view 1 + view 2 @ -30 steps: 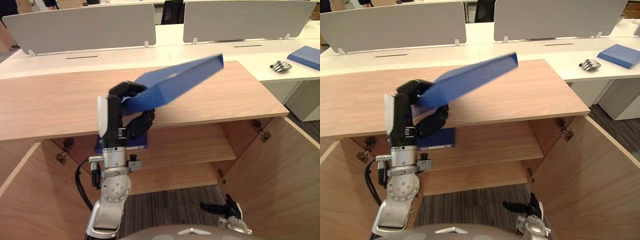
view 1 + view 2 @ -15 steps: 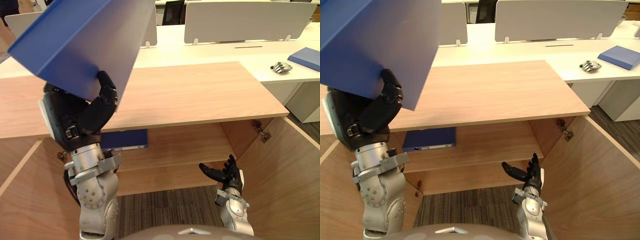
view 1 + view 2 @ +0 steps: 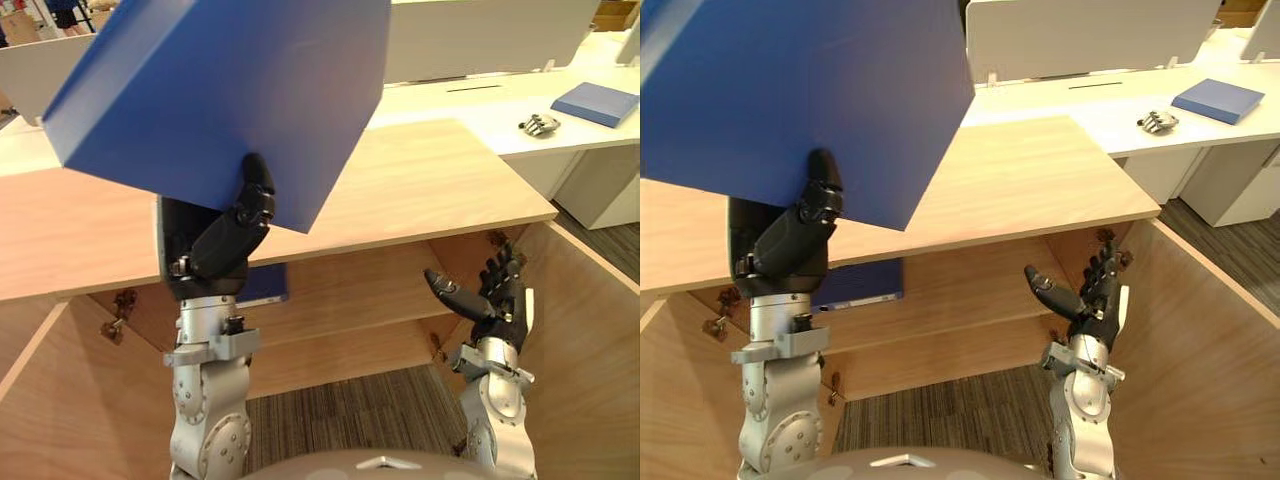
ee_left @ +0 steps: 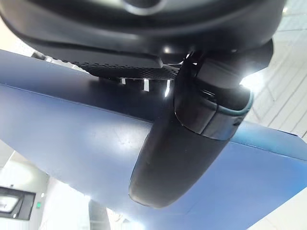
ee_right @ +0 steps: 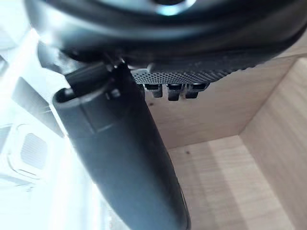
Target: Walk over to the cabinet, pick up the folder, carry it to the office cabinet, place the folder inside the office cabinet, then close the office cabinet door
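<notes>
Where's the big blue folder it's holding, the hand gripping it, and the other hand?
folder (image 3: 230, 90), left eye view, middle of its blue cover.
left hand (image 3: 210, 250), left eye view, dark palm under the folder.
right hand (image 3: 497, 305), left eye view, its palm.

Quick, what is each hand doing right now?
Left hand: closed on the flat blue folder.
Right hand: open, holding nothing.
</notes>
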`<state>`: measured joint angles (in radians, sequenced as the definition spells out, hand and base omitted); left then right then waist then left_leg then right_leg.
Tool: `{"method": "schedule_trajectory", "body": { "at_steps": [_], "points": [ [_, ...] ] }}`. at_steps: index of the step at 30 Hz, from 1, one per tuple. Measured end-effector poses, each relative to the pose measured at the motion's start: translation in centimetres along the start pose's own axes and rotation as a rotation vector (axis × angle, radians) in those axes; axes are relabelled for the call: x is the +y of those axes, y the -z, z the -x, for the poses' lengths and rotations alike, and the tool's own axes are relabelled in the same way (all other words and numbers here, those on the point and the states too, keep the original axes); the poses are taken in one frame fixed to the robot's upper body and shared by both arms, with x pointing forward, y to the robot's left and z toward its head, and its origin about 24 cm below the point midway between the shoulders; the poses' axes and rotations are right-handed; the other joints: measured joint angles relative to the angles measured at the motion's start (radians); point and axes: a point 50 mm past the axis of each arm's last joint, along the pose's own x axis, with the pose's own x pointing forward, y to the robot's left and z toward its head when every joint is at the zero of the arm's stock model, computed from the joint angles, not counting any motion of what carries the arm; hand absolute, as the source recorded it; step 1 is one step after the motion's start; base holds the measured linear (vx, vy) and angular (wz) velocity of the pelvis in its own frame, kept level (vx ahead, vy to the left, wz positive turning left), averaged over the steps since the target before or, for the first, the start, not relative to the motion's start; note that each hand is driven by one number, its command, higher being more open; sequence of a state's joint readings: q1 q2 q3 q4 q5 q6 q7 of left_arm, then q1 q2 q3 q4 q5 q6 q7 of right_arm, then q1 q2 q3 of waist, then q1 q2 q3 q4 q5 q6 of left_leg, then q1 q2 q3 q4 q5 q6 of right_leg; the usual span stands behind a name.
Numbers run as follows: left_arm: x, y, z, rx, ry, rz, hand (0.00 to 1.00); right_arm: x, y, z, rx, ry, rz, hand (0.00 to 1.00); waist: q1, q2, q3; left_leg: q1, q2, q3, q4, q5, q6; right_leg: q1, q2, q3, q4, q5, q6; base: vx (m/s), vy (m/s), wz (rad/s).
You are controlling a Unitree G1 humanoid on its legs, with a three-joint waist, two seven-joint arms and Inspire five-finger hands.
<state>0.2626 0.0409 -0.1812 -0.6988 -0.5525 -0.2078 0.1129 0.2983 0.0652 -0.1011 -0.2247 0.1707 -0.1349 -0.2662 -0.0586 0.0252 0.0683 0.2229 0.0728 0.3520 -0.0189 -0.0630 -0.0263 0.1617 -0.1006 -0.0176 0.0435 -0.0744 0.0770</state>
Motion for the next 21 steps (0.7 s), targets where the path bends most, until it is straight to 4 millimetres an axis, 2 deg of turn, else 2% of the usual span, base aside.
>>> {"method": "schedule_trajectory", "body": {
  "at_steps": [9, 16, 21],
  "points": [
    [0.9, 3.3, 0.8, 0.232, 0.063, 0.079, 0.0, -0.4, -3.7, -1.2, -0.165, -0.003, -0.035, 1.0, -0.007, 0.005, -0.001, 0.0, 0.0, 0.011, 0.011, -0.007, 0.001, -0.006, -0.001, 0.018, 0.002, 0.003, 0.004, -0.02, -0.021, -0.05],
    [1.0, 3.5, 1.2, 0.273, 0.132, 0.117, 0.0, 0.3, -6.9, -2.7, -0.32, -0.113, 0.001, 1.0, -0.007, 0.004, -0.001, -0.018, -0.001, 0.011, 0.02, -0.01, 0.003, -0.02, -0.002, 0.019, 0.002, 0.008, 0.007, 0.0, 0.0, 0.0],
    [1.9, 4.5, 2.5, 0.38, 0.144, 0.102, 0.0, 0.9, -8.5, -3.5, -0.395, -0.213, 0.041, 1.0, -0.005, -0.001, 0.002, -0.026, -0.001, 0.005, 0.023, -0.01, 0.004, -0.019, -0.004, 0.014, 0.002, 0.011, 0.008, -0.01, -0.012, 0.03]
  ]
}}
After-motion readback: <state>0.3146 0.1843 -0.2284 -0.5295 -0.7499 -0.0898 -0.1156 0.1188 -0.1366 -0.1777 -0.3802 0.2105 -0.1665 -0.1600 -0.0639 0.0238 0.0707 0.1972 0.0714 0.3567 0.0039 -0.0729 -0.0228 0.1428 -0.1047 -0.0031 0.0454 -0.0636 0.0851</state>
